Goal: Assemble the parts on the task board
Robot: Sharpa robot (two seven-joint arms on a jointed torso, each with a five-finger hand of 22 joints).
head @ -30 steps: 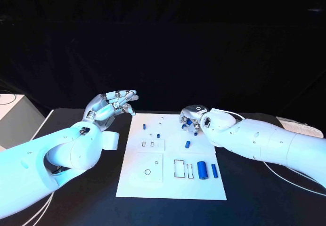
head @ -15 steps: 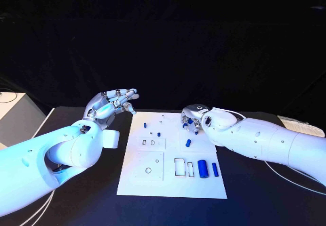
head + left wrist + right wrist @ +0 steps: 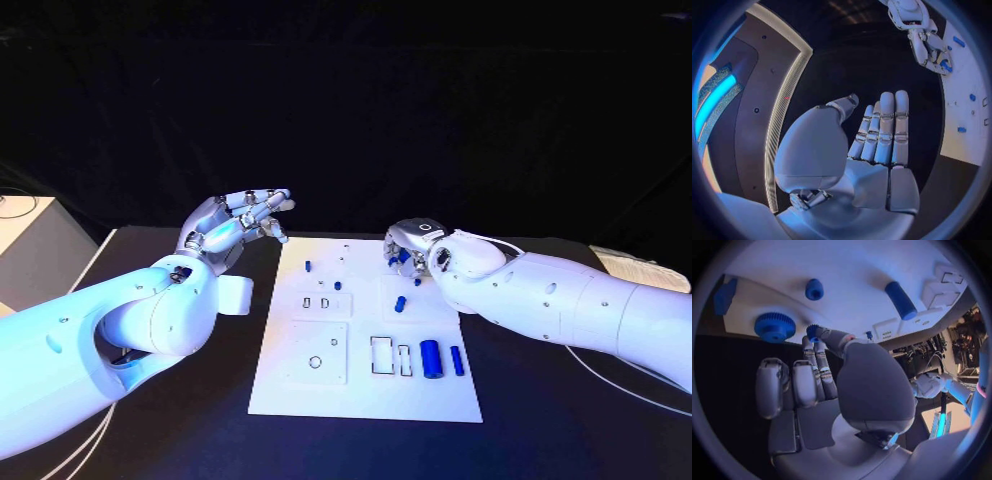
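The white task board (image 3: 368, 385) lies in the middle of the black table. My right hand (image 3: 407, 248) hovers over the board's far right corner and pinches a small blue part (image 3: 812, 331) between thumb and a fingertip. Close beside that hand on the board are a blue gear (image 3: 774, 327), a short blue peg (image 3: 814, 289) and a long blue cylinder (image 3: 900, 300). Two blue cylinders (image 3: 430, 353) lie side by side near the board's right edge. My left hand (image 3: 231, 225) is raised left of the board, part open, fingers loosely bent, holding nothing.
Rectangular and round sockets (image 3: 387, 357) mark the board's near half. A small blue peg (image 3: 309, 267) stands near its far left. A pale cabinet (image 3: 22, 250) stands beyond the table's left edge, with papers (image 3: 635, 270) at the far right and a cable (image 3: 627, 388) behind my right arm.
My right hand has edged slightly toward the board's far edge with the small part in its pinch. My left hand has held still.
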